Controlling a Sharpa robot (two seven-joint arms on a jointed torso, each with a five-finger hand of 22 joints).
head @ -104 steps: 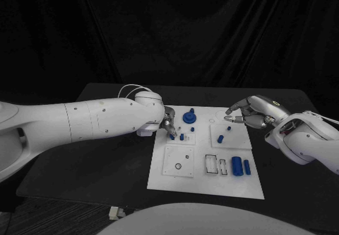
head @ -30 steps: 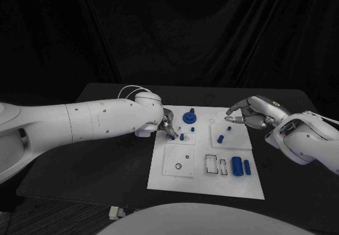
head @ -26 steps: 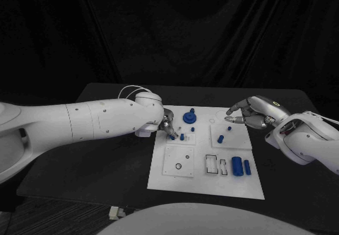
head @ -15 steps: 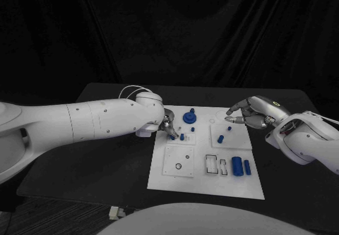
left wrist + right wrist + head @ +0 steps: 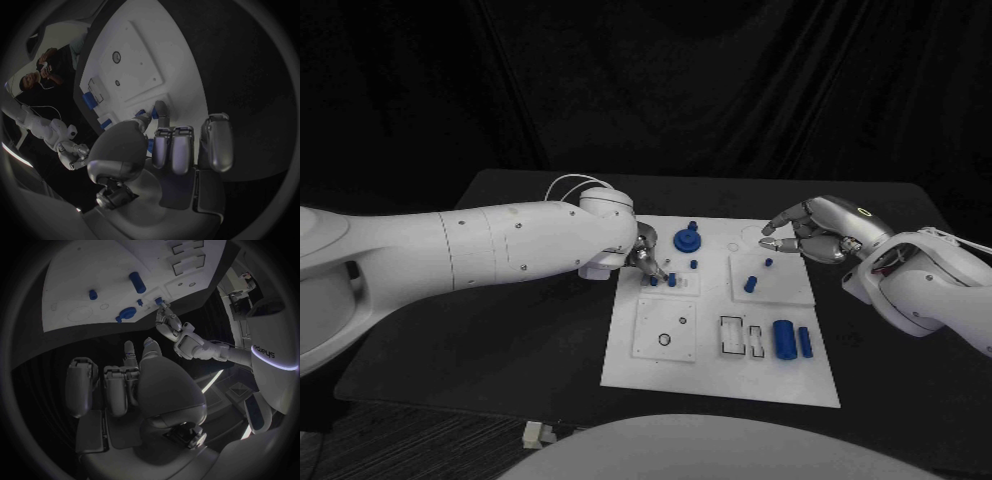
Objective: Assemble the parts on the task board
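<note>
- The board [image 5: 718,370] lies mid-frame, long axis running top to bottom.
- The left hand [image 5: 643,258], at the board's upper left, pinches a small upright blue peg [image 5: 653,281]; its fingers hide the peg's top.
- The right hand [image 5: 803,238] hovers at the board's upper right, fingertips pinched; whether it holds anything cannot be told.
- Two blue cylinders [image 5: 785,339] lie lower right, lengthwise along the board.

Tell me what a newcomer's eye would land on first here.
Probably the white task board mid-table, dotted with small blue parts, the biggest a round blue piece near its far edge. Next, the left hand pressing fingertips onto a small blue peg at the board's left side, while the right hand hovers over the far right corner.
</note>
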